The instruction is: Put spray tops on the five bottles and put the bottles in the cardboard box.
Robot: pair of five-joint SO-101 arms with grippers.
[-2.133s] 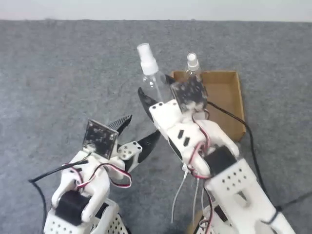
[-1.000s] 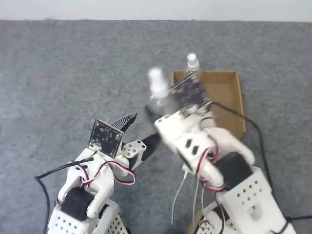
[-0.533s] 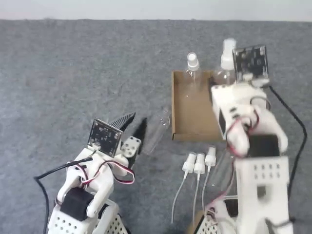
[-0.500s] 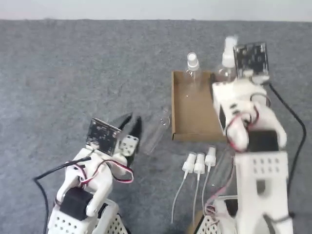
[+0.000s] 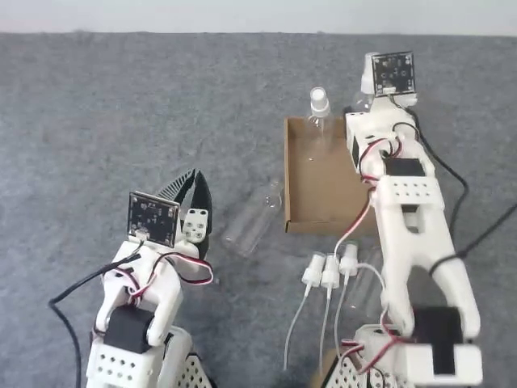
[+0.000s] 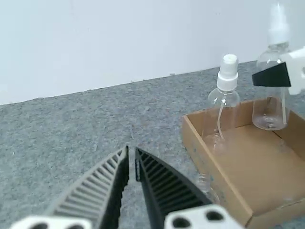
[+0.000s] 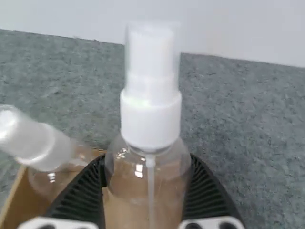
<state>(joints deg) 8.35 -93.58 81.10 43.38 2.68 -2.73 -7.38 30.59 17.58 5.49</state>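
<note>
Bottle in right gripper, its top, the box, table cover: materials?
Bottle: clear glossy plastic by the look, highlights and dip tube visible through it; glass not excluded. Spray top: white matte plastic. Box: brown matte cardboard, thin raw-edged walls. Table cover: grey fuzzy felt or carpet.

Both arms white printed plastic. Left arm (image 5: pixel 133 323): dark sq cam board (image 5: pixel 152 218) at wrist, red/wht/blk servo wires (image 5: pixel 192 279), blk cable (image 5: pixel 89 281). Left gripper (image 6: pixel 131 151): blk ribbed fingers (image 6: pixel 162 183), white mounts w/ screw holes. Right arm (image 5: pixel 420 234): same build, perforated plate (image 5: pixel 414 187), looped red/wht wiring
</note>
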